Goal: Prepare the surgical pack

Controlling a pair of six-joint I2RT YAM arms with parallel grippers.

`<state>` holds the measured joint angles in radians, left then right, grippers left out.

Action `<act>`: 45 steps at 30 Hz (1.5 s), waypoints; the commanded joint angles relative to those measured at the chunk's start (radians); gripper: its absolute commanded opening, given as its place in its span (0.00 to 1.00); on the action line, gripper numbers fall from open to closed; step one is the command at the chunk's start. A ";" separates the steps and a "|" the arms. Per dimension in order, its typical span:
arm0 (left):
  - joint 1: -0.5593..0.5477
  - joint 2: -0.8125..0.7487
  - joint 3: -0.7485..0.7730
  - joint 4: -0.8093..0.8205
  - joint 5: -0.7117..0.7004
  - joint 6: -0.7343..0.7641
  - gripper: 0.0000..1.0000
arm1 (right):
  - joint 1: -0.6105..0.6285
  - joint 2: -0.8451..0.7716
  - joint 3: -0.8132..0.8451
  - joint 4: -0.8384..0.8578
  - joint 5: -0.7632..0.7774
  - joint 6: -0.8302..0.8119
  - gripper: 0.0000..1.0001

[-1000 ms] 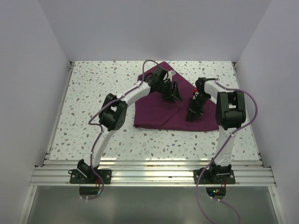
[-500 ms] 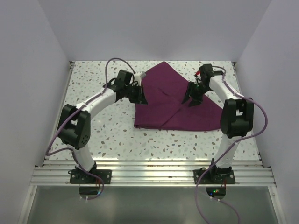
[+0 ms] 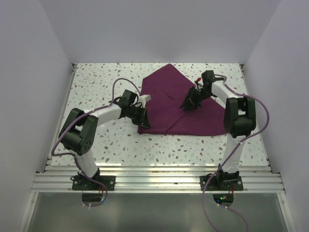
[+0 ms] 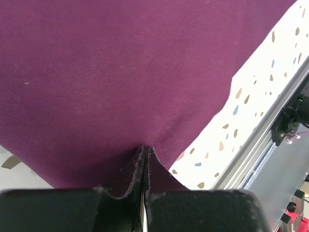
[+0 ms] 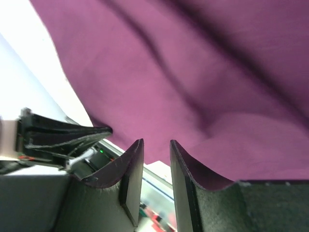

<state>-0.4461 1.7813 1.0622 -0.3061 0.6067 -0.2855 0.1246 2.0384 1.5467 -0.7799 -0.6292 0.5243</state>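
Top external view is showing you the surgical pack [image 3: 169,92], a plum-purple cloth lying partly folded on the speckled table [image 3: 96,82], toward its far right, with one point aiming at the back wall. No tray, instruments or gauze are showing; you cannot tell whether any are lying under the cloth. Your left gripper [image 3: 143,122] is sitting low at the cloth's near-left corner, and the left wrist view is showing its fingers clenched on a small pleat of the hem. Your right gripper [image 3: 187,104] is hovering over a crease near the middle of the cloth; its wrist view is showing a narrow gap between the fingers with nothing in it, so it is released. You are probably tugging that left corner straight. To do it well, consider lifting only enough to clear the table, drawing the corner outward in one smooth pull, and using the right gripper to steady the crease so the layers underneath are not sliding.
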 commanded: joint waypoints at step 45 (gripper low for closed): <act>0.035 -0.336 -0.133 -0.047 -0.018 0.046 0.32 | -0.537 -0.233 -0.315 0.091 0.714 -0.161 0.80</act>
<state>-0.4252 1.4574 0.9180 -0.3347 0.5728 -0.2676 -0.4023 1.7653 1.2560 -0.7712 0.1383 0.4355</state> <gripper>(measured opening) 0.317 0.807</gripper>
